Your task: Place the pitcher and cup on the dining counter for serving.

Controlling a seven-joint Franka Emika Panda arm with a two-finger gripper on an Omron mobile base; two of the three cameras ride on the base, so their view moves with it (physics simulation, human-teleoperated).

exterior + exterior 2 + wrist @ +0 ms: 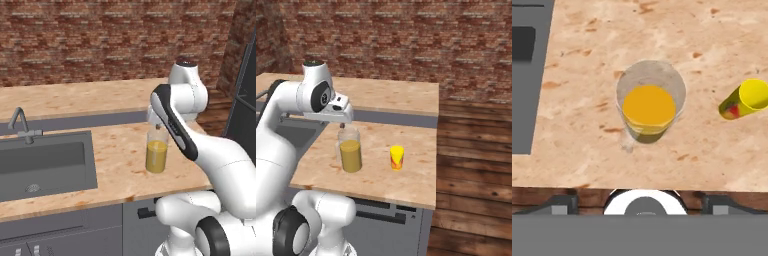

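The pitcher, clear glass with amber liquid, stands upright on the lower wood-grain counter near its front edge. My gripper hangs directly above its rim, pointing down, not touching it. In the hand view I look straight down into the pitcher, and my gripper is open, its fingertips spread wide at the bottom edge with nothing between them. The small yellow cup stands to the pitcher's right. The dining counter is the raised tier behind.
A grey sink with a faucet is set into the lower counter left of the pitcher. A grey riser separates the two tiers. The counter ends at the right over wooden floor. A brick wall stands behind.
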